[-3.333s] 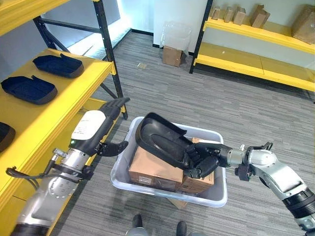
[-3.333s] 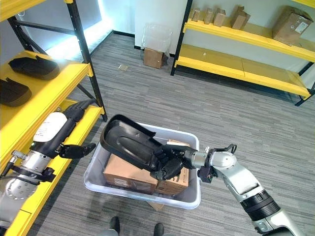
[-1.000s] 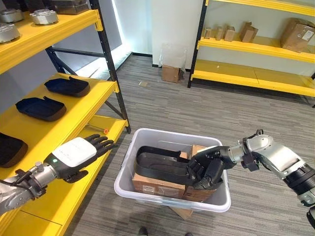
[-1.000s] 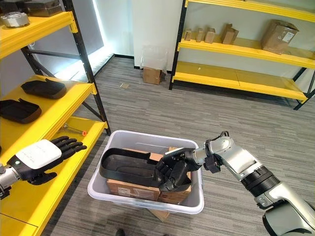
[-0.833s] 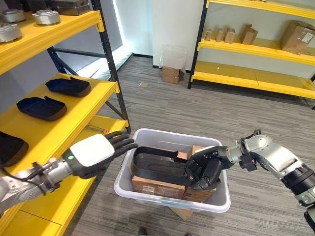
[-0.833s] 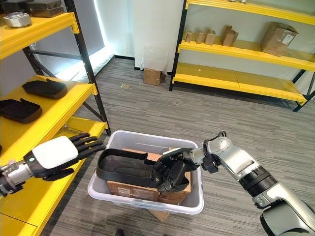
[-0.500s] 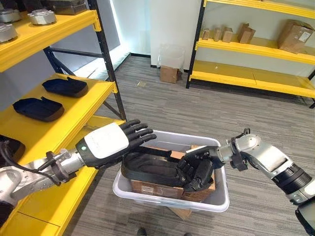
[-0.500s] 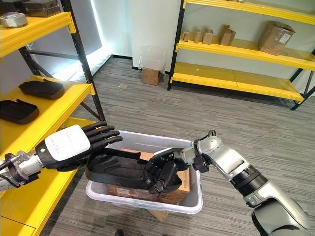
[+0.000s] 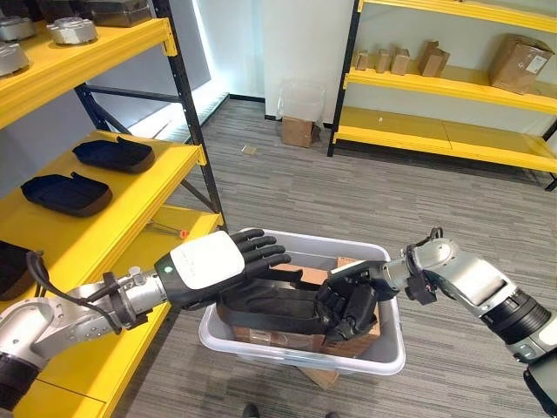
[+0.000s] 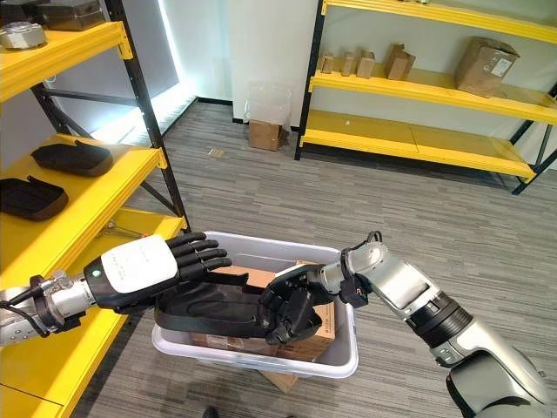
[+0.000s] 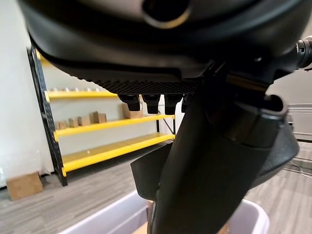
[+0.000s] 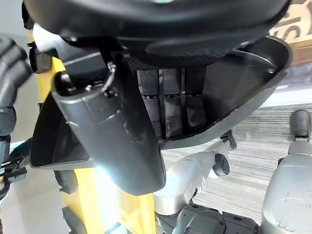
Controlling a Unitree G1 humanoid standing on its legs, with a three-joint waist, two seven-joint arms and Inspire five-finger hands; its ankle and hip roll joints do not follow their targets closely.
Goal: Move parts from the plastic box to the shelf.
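A long black moulded part (image 9: 265,306) is held up above the cardboard boxes (image 9: 355,335) inside the pale plastic box (image 9: 296,359). My right hand (image 9: 350,300) is shut on its right end; in the right wrist view its fingers (image 12: 173,105) curl over the part's rim (image 12: 243,83). My left hand (image 9: 218,261), with a white back cover, is open with straight fingers (image 11: 152,101) over the part's left end. The yellow shelf (image 9: 117,222) at the left bears three similar black parts (image 9: 113,153) (image 9: 66,192).
The shelf's black post (image 9: 190,113) stands just left of the box. Metal parts (image 9: 74,29) sit on the upper left shelf. A small cardboard box (image 9: 298,131) is on the grey floor at the back, by yellow shelves (image 9: 452,87) with more boxes.
My left hand has swung right from beside the shelf to over the part's left end. The right hand has kept its hold and drawn the part a little leftward.
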